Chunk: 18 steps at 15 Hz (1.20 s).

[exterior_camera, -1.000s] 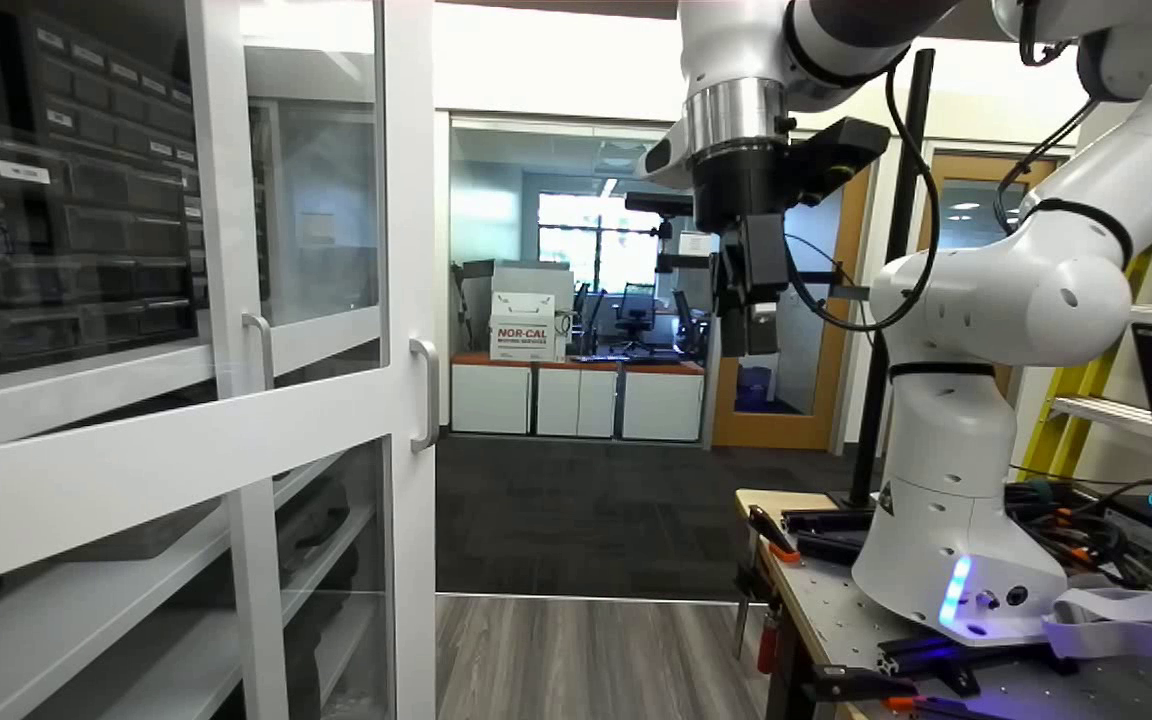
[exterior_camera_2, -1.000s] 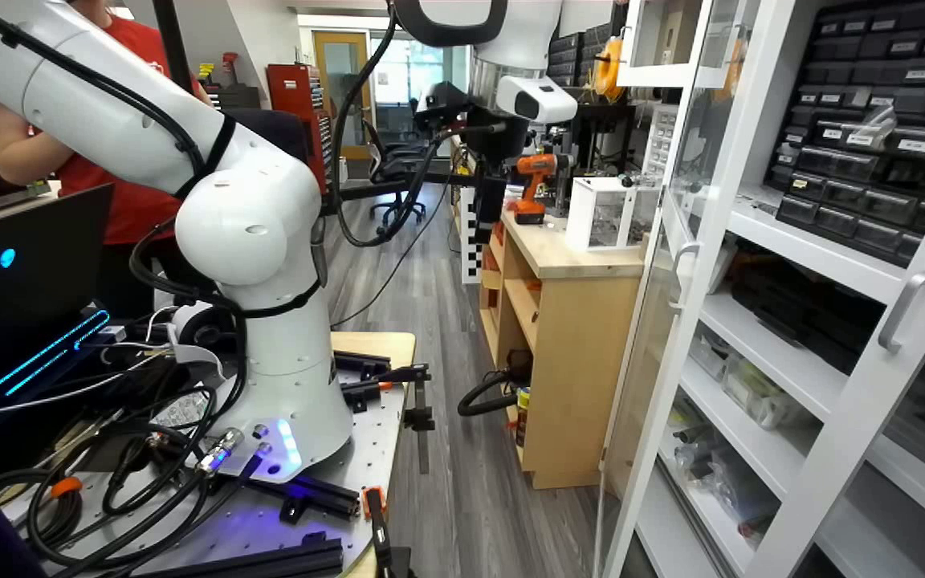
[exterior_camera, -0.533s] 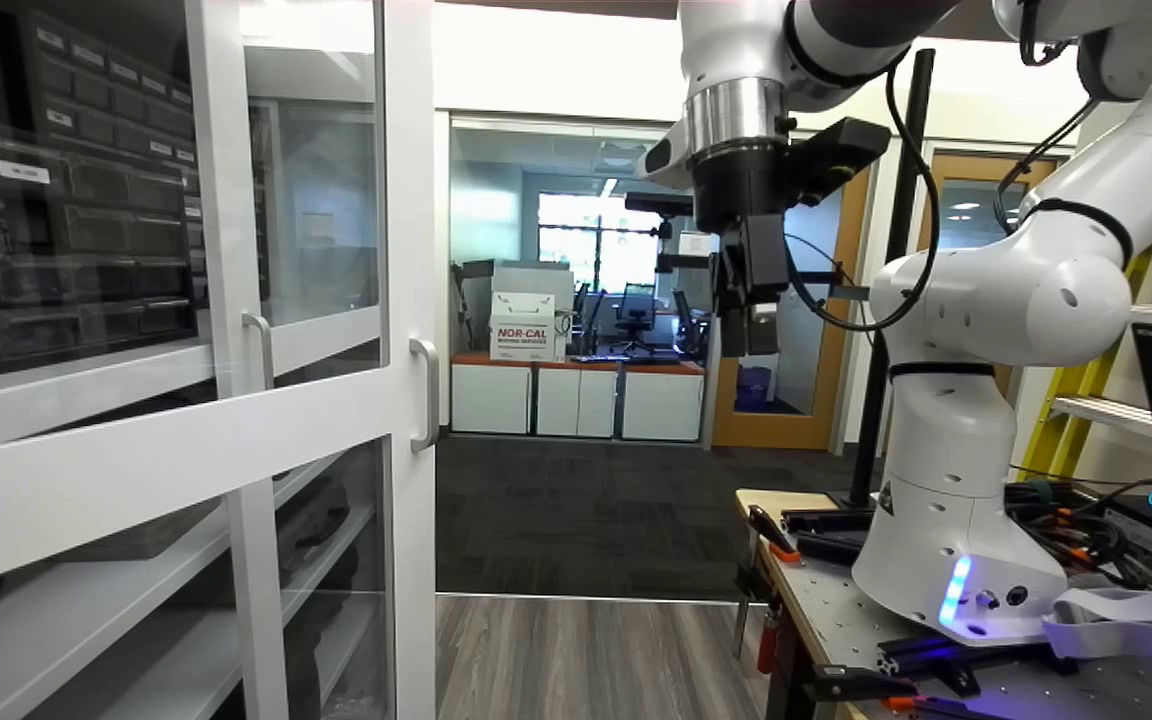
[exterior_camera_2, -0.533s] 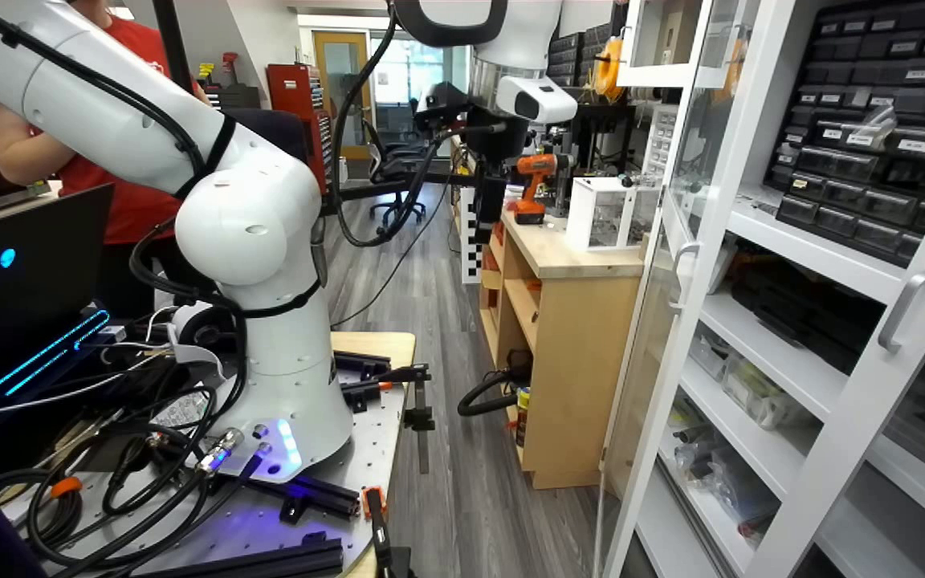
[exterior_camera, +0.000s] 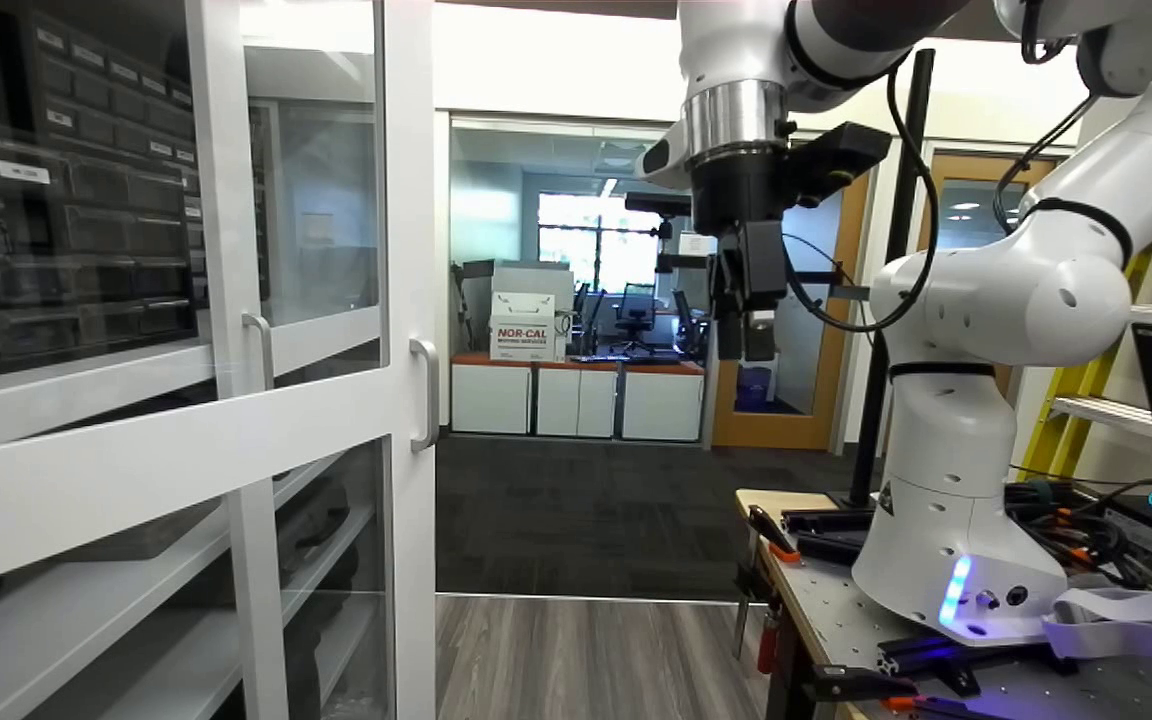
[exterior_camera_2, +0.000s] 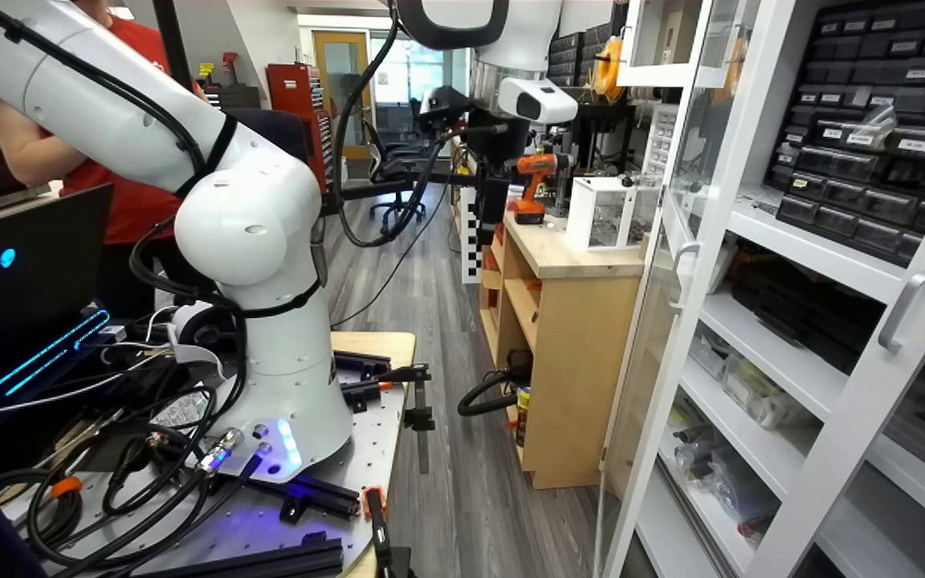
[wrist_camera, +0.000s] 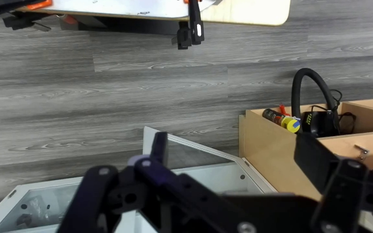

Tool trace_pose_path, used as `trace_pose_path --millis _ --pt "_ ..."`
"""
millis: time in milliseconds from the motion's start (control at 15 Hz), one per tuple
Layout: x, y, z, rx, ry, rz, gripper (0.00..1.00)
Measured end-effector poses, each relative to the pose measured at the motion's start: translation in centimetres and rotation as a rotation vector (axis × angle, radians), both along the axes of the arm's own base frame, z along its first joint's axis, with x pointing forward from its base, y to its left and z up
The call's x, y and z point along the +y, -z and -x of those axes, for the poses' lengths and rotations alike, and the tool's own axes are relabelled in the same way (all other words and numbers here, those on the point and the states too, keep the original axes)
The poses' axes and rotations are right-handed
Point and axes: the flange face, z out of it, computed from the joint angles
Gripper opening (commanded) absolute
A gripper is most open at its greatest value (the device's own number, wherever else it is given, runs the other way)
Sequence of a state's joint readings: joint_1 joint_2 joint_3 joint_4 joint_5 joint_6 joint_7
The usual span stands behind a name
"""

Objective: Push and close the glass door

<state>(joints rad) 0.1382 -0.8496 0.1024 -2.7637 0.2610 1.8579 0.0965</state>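
Over at the white cabinet (exterior_camera_2: 808, 250), the glass door (exterior_camera_2: 675, 345) stands open beside the wooden bench (exterior_camera_2: 579, 361), so the closing looks entirely undone. And look at the claw (wrist_camera: 233, 145), spread wide and holding nothing, the arm (exterior_camera_2: 290, 337) well apart from the door; what's left, I reckon, is reaching across, making contact and pushing it home.

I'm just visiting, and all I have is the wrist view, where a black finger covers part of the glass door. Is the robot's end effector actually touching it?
Observer: No. In both exterior views, the end effector hangs clear of the glass door.
Operator: Good to know. Is anybody else around?
Observer: Yes. In an exterior view, someone in a red shirt shows beyond the arm.
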Motion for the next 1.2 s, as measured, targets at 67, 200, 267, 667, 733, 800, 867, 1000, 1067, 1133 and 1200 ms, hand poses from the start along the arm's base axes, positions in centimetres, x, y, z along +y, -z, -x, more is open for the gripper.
trace_pose_path --millis 67,200,267,667,733,800,867,1000,1067,1133,1200 --pt "0.2 0.0 -0.2 -0.014 0.001 0.009 1.0" --pt "0.7 0.0 -0.7 -0.048 0.012 0.027 1.0" --pt "0.9 0.0 -1.0 -0.069 0.025 0.036 1.0" --pt "1.8 -0.4 -2.6 -0.187 0.182 0.087 1.0" --pt "1.9 -0.4 -3.0 -0.205 0.21 0.093 1.0" --pt "2.0 -0.4 -3.3 -0.222 0.235 0.096 1.0" --pt "2.1 -0.3 -3.7 -0.238 0.256 0.098 1.0" --pt "2.5 0.0 -4.7 -0.269 0.28 0.101 1.0" --pt "2.8 0.1 -5.2 -0.29 0.283 0.102 1.0" --pt "3.1 0.3 -5.9 -0.313 0.282 0.1 1.0" --pt "3.4 0.4 -6.5 -0.336 0.281 0.099 1.0"
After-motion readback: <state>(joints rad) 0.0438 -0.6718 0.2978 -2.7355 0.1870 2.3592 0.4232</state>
